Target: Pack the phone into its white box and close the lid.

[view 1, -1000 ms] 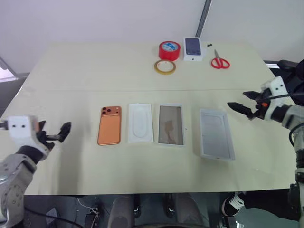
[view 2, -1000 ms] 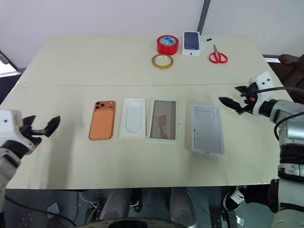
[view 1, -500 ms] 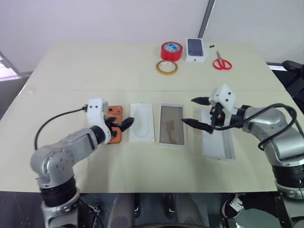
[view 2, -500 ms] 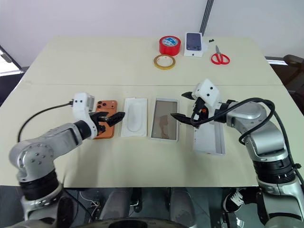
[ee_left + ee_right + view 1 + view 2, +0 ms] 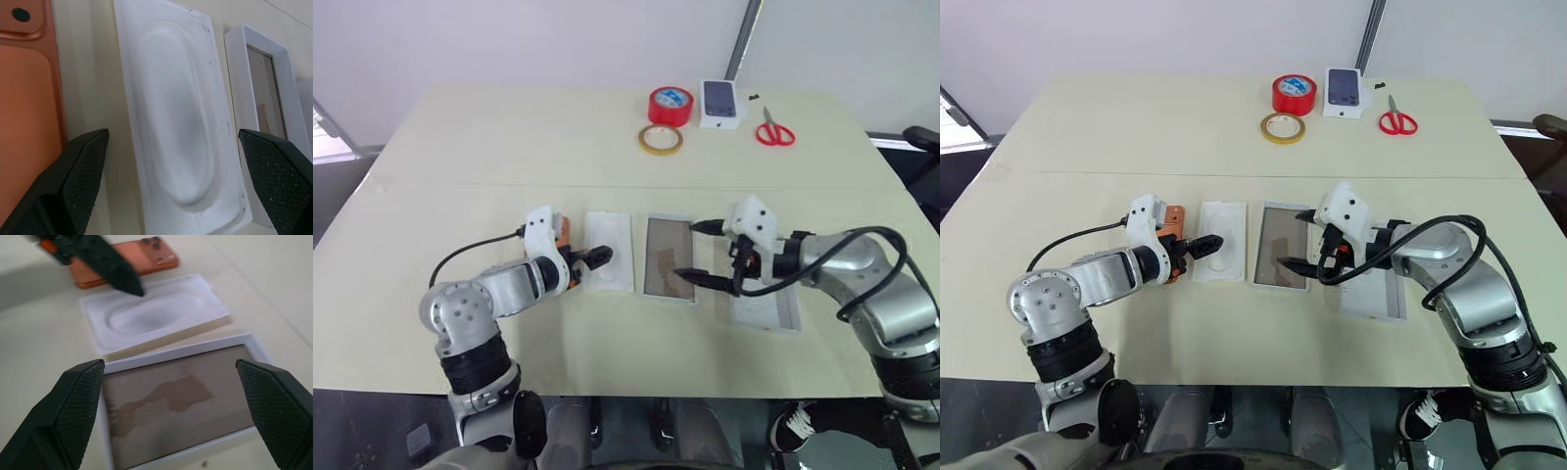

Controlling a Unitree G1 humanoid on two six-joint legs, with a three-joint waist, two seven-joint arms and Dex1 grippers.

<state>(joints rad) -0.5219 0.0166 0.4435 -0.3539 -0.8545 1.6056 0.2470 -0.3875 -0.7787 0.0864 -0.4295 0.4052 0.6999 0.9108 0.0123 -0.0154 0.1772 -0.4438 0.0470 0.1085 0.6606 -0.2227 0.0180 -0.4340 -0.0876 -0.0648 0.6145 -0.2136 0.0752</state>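
Left arm bent at the elbow and folded inward over the counter (image 5: 460,157), forearm low, wrist angled down toward the centre. Left gripper (image 5: 590,260) has its fingers spread wide, empty; in the left wrist view they straddle the white moulded insert (image 5: 176,132) from above.

The phone (image 5: 1172,223) lies flat, camera side up, largely hidden under the left wrist, just beside the insert.

Next along, the white box (image 5: 669,271) sits open on the counter, brownish floor showing, apart from the insert by a narrow gap.

Right arm also bent and reaching inward, forearm crossing above the lid (image 5: 773,311), which lies open side up near the box. Right gripper (image 5: 695,252) points toward the left arm and slightly down, its fingers wide apart and empty, poised above the right edge of the box.

Far side of the counter: red tape roll (image 5: 671,105), yellow tape ring (image 5: 660,139), small white box printed with a dark phone (image 5: 722,102), red scissors (image 5: 772,128).
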